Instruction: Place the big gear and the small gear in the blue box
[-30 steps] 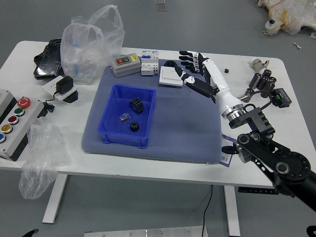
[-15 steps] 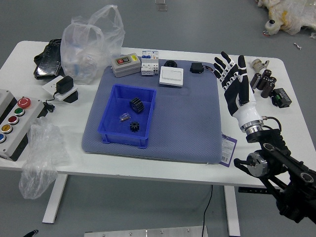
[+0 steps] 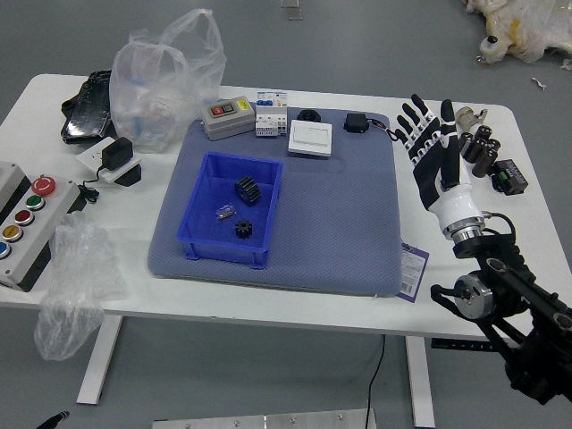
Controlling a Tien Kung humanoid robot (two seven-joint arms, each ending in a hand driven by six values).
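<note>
On the left half of the gray-blue mat, I've got the blue box with both task parts inside. Big gear lies by the box's right wall; small gear is nearer the near wall, the two apart. Small clear packet sits left of them, also in the box. My right hand is up over the table's right side, palm empty, fingers straight and apart, thumb out. Dark tip at the view's bottom left corner is probably my left hand; too little shows, can't tell its state. White case is at the mat's far edge, card at its near right corner, button panel at the table's left edge.
</note>
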